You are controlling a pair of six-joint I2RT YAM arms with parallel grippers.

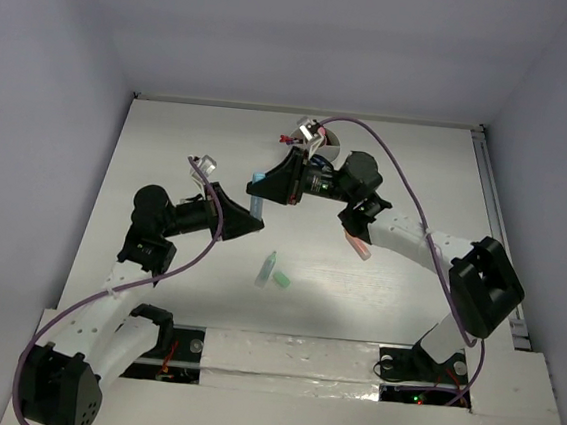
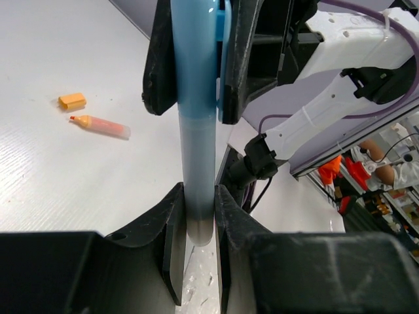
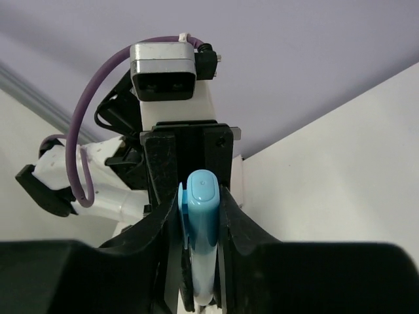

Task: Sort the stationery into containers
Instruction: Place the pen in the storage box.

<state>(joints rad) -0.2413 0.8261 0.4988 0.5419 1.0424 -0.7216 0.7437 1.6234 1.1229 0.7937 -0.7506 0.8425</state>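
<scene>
White table (image 1: 417,185), top view: I log the blue marker (image 1: 257,198) held near centre, left end effector (image 2: 198,219) clamped on its barrel, right end effector (image 3: 201,222) pinching its cap, green marker (image 1: 265,269) lying at its 6 o'clock.

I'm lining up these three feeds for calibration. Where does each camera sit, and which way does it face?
Top external: above and behind the bases, looking down on the table; both arms show.
Left wrist: on the left arm, looking past the left gripper along the blue marker toward the right gripper; its own fingers show.
Right wrist: on the right arm, facing the opposite way, at the left wrist camera; its own fingers show.
Shared: both wrist views show the blue marker, gripped at either end by the two grippers.
</scene>
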